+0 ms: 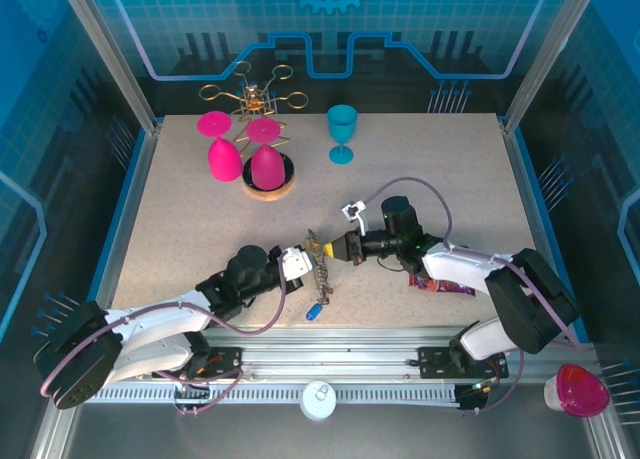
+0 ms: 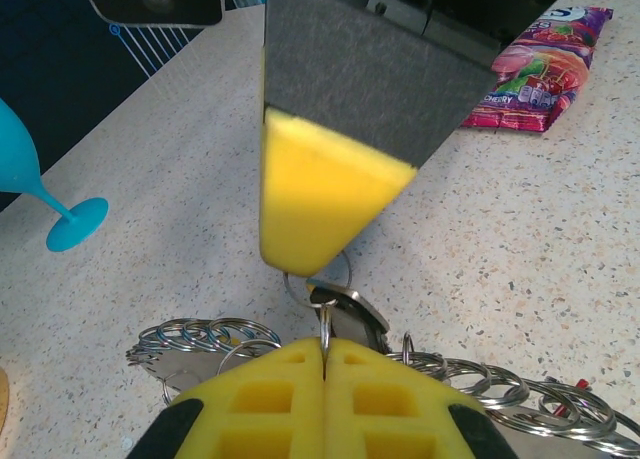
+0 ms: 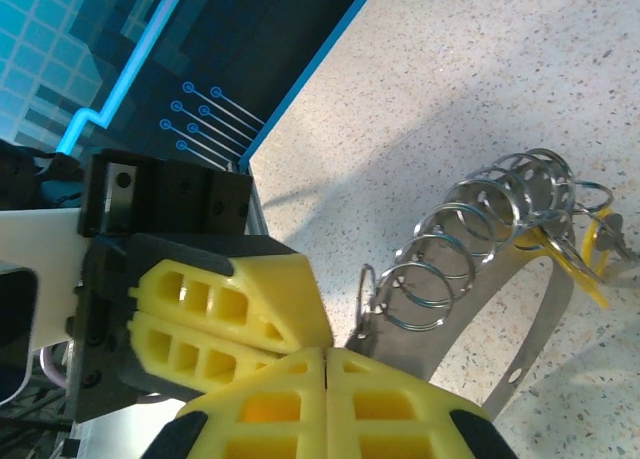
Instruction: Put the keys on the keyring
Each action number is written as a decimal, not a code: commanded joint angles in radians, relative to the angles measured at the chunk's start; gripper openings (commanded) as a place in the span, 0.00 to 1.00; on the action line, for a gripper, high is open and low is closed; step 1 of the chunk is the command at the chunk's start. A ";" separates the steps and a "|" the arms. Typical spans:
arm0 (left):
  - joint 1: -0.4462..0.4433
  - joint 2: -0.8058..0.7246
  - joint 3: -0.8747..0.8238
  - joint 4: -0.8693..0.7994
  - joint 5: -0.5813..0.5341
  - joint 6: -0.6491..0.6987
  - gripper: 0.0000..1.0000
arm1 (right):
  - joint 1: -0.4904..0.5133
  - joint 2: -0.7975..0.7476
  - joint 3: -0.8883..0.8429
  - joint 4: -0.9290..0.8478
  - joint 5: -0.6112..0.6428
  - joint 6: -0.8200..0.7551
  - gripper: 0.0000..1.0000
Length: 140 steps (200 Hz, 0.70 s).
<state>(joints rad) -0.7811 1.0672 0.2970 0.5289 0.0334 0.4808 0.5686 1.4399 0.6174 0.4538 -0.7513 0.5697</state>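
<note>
Pinching thin rings (image 2: pixel 200 334) on the keyring (image 3: pixel 545 309), the tightly closed left gripper (image 2: pixel 322 364) and right gripper (image 3: pixel 328 369) are risking a slip if they tug.

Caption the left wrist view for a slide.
Left end effector and right end effector, both shut on a small metal ring at the keyring above the table.

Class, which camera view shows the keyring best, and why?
Right wrist: the keyring is close up, its strap and metal rings distinct. Left wrist shows rings partly behind the left pincer; from above it looks tiny.
</note>
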 commanded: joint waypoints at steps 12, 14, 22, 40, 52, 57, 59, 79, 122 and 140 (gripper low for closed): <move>-0.004 -0.002 0.002 0.051 -0.002 0.019 0.00 | -0.003 -0.023 -0.013 -0.005 -0.035 0.002 0.00; -0.003 -0.003 0.003 0.050 -0.002 0.019 0.00 | -0.003 -0.023 -0.013 -0.005 -0.037 0.002 0.00; -0.003 -0.004 0.003 0.048 -0.003 0.019 0.00 | 0.000 -0.019 -0.012 -0.003 -0.038 0.003 0.00; -0.003 -0.005 0.003 0.048 -0.002 0.020 0.00 | 0.005 -0.008 -0.006 -0.003 -0.038 0.002 0.00; -0.003 -0.004 0.003 0.048 -0.001 0.019 0.00 | 0.007 0.002 -0.001 0.005 -0.038 0.005 0.00; -0.003 -0.004 0.004 0.048 -0.001 0.020 0.00 | 0.008 0.005 0.002 0.007 -0.038 0.007 0.00; -0.003 -0.004 0.003 0.048 -0.001 0.019 0.00 | 0.009 0.008 0.003 0.008 -0.039 0.007 0.00; -0.004 -0.007 0.003 0.047 -0.001 0.020 0.00 | 0.012 0.020 0.013 0.014 -0.034 0.010 0.00; -0.004 -0.006 0.002 0.049 0.003 0.019 0.00 | 0.017 0.039 0.018 0.031 -0.026 0.021 0.00; -0.003 -0.008 0.001 0.048 0.006 0.019 0.00 | 0.017 0.040 0.020 0.038 -0.020 0.025 0.00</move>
<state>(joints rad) -0.7811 1.0672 0.2970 0.5285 0.0299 0.4808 0.5758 1.4666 0.6147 0.4564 -0.7677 0.5827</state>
